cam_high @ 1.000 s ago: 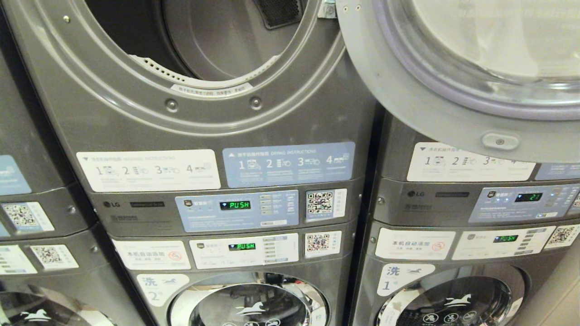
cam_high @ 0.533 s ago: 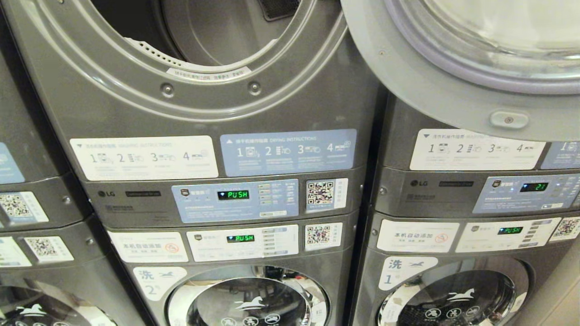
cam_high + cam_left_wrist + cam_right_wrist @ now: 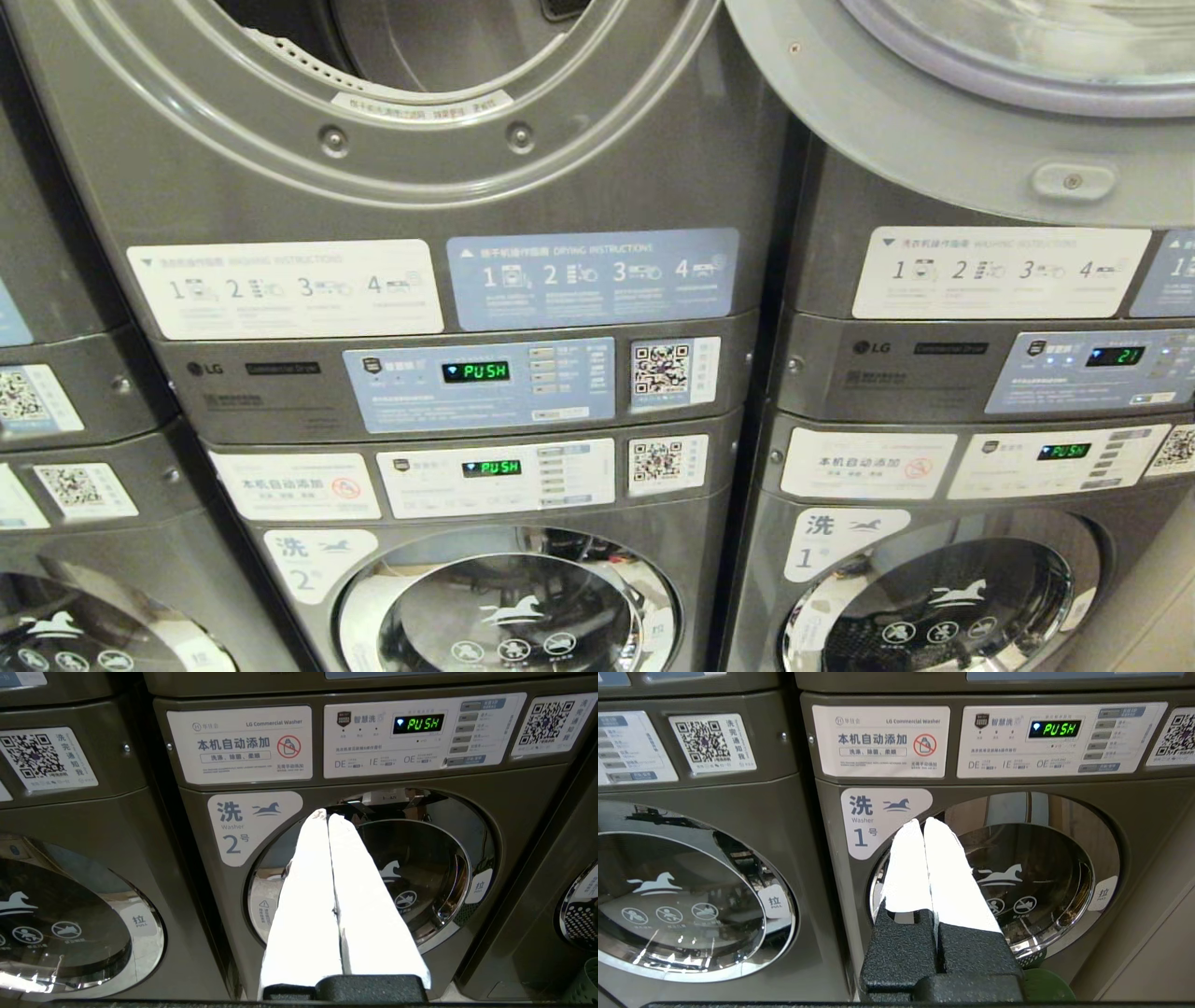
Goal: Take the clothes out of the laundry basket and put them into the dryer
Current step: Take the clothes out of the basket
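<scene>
Dryer [image 3: 448, 168] number two stands open above its washer [image 3: 509, 607], door [image 3: 934, 121] swung right across the neighbouring machine.
Both claws, left [image 3: 327, 817] and right [image 3: 923, 823], pressed together, empty, face the closed washers; green basket [image 3: 1045, 991] edge below.

My left gripper [image 3: 328, 817] and right gripper [image 3: 923, 823] have white fingers on black textured bases. The dryer [image 3: 420, 187] is dark grey. Its display [image 3: 476, 371] reads green. Instruction labels [image 3: 285, 289] are white and pale blue. The basket [image 3: 581, 982] is green, perforated with small holes.
</scene>
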Motion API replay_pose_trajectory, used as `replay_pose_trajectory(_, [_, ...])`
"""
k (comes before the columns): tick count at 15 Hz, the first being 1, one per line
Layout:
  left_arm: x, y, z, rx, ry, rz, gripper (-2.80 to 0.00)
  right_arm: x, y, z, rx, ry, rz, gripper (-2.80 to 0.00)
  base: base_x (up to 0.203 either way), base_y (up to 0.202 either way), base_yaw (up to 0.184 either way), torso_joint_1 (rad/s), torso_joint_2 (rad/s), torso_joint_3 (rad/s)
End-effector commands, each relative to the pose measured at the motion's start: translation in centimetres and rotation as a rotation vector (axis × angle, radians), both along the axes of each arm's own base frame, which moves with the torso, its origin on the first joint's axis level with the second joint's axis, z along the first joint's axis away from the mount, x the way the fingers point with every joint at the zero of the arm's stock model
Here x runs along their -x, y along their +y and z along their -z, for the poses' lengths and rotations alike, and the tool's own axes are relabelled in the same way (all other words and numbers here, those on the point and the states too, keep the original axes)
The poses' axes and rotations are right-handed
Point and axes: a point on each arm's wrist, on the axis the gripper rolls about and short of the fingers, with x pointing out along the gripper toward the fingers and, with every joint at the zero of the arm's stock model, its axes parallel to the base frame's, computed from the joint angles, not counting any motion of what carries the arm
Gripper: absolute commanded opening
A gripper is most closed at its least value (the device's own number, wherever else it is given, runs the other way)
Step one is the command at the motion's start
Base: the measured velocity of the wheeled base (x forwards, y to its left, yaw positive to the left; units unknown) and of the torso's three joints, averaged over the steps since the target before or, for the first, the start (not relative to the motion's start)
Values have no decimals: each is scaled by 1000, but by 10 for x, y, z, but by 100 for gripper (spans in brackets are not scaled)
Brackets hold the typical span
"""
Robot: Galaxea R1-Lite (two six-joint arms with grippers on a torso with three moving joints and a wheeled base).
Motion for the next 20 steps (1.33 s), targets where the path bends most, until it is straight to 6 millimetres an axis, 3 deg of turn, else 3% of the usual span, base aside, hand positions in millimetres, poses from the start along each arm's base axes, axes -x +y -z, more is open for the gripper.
replay_pose_trajectory(1, [0,0,0,0,0,0,-280,0,0,0,0,-1,1,-280,0,0,0,-154,350,192])
replay_pose_trajectory(20, [0,0,0,-1,-2,2,-280,0,0,0,0,-1,1,-280,0,0,0,-201,480,278])
